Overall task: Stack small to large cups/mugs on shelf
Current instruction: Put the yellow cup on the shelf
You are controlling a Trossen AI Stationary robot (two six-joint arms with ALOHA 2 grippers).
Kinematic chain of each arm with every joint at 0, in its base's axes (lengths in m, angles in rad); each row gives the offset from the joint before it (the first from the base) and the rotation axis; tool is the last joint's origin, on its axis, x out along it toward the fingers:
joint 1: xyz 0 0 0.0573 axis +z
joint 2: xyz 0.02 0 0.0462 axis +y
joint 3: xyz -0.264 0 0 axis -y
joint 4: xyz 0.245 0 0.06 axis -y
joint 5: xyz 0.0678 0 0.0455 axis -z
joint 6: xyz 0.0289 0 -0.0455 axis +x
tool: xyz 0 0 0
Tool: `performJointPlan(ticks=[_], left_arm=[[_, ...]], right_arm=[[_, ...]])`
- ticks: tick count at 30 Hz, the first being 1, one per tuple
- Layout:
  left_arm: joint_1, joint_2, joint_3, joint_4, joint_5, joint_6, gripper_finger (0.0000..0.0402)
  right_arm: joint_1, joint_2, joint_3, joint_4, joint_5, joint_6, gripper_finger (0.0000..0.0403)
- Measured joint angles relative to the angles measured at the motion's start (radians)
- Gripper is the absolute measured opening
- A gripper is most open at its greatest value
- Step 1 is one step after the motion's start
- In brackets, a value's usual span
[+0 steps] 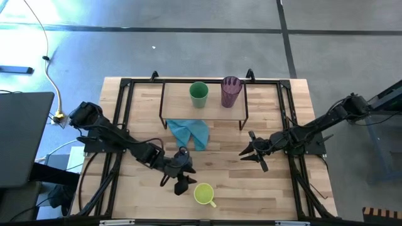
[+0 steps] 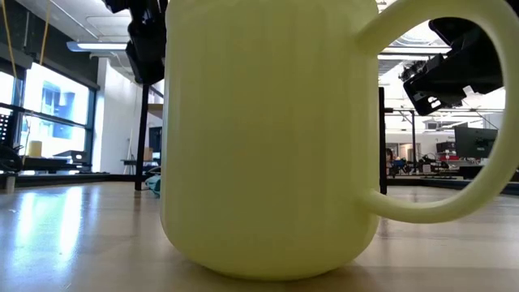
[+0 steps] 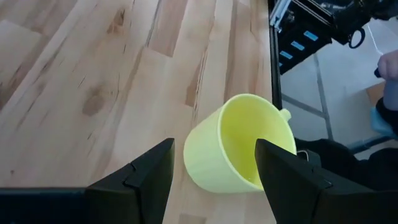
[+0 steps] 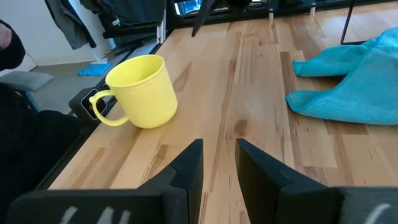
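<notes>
The short yellow-green mug (image 1: 203, 194) stands upright on its base near the table's near edge, its handle (image 2: 478, 105) toward the right. It fills the low view (image 2: 268, 138). My left gripper (image 1: 176, 184) is open just left of it. In the left wrist view its fingers (image 3: 214, 146) frame the mug (image 3: 233, 149) without plainly touching it. The green cup (image 1: 198, 94) and the purple tumbler (image 1: 230, 91) stand side by side on the shelf (image 1: 176, 94). My right gripper (image 1: 246, 154) hovers right of centre, open by a narrow gap (image 4: 219, 146), and points left between the mug (image 4: 140, 90) and the cloth.
A light blue cloth (image 1: 190, 132) lies crumpled on the table in front of the shelf, also in the right wrist view (image 4: 348, 81). Black rails (image 1: 119, 119) run along the table's sides. Bare wood lies between the two grippers.
</notes>
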Motion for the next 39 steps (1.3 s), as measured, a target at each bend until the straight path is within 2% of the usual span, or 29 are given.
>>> performJointPlan(ticks=[9,27,35,39], left_arm=[[0.0,0.067,0.0,0.086,0.035,-0.02,0.0211],[-0.022,0.069,0.001,0.166,0.035,-0.027,0.0211],[-0.035,0.073,0.002,0.172,0.007,-0.029,0.0211],[-0.035,0.124,0.039,0.153,0.014,-0.032,0.0211]], right_arm=[[0.0,0.0,0.0,-0.002,0.0,0.0,0.0083],[0.0,0.0,0.0,-0.006,0.0,0.0,0.0083],[0.0,0.0,0.0,-0.006,0.0,0.0,0.0083],[0.0,0.0,0.0,-0.007,0.0,0.0,0.0083]])
